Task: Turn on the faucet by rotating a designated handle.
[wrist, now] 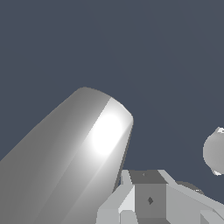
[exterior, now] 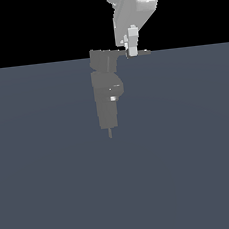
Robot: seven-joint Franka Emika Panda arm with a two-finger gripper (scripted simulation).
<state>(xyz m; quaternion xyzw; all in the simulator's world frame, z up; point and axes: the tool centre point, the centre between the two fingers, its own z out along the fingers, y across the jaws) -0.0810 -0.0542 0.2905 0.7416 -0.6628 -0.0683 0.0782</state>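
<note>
Faucet [exterior: 106, 94] stood foremost; behind it, the gripper [exterior: 133, 50], spread unreadable, met the handle [exterior: 140, 53] lying crosswise toward the exterior view's right.

Open tabletop [exterior: 191, 153] lay on every side of the faucet [exterior: 106, 94], its upright column the sole obstacle. The gripper [exterior: 133, 48] hung just beside the column's top, at the handle [exterior: 140, 53], on the exterior view's right; the left flank stood unobstructed.
</note>
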